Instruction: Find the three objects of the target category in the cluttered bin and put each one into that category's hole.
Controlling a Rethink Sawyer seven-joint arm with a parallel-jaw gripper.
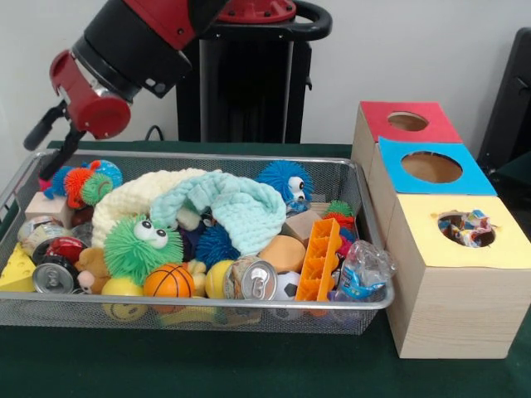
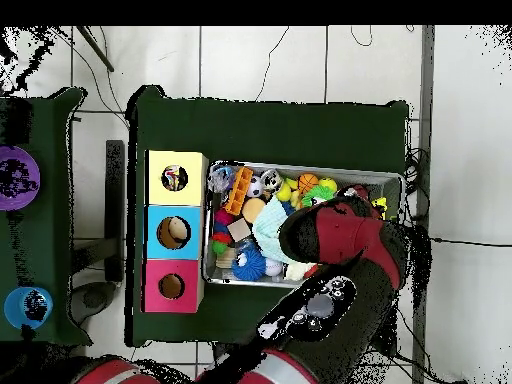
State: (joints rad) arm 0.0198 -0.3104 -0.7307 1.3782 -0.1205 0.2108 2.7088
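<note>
The wire mesh bin (image 1: 249, 156) stands on the green table, packed with toys; it also shows in the overhead view (image 2: 300, 167). The yellow-topped box (image 1: 431, 249) is at the right, nearest the camera. Its round hole (image 1: 466, 229) holds speckled red-yellow-blue-white textile, also visible in the overhead view (image 2: 175, 179). No other speckled textile piece shows in the bin; they are hidden or out of view. My gripper (image 1: 51, 157) hangs over the bin's left end, beside a spiky orange, blue and green toy (image 1: 83, 181). In the overhead view my arm (image 2: 340, 235) hides the gripper.
A pale-yellow knitted cloth (image 1: 133, 199) and a mint knitted cloth (image 1: 241, 211) lie across the bin's middle. Around them are a green googly-eyed ball (image 1: 141, 247), a small basketball (image 1: 168, 280), cans (image 1: 253, 279) and an orange rack (image 1: 319, 261). The blue-topped box (image 1: 431, 168) and the red-topped box (image 1: 406, 122) stand behind the yellow one.
</note>
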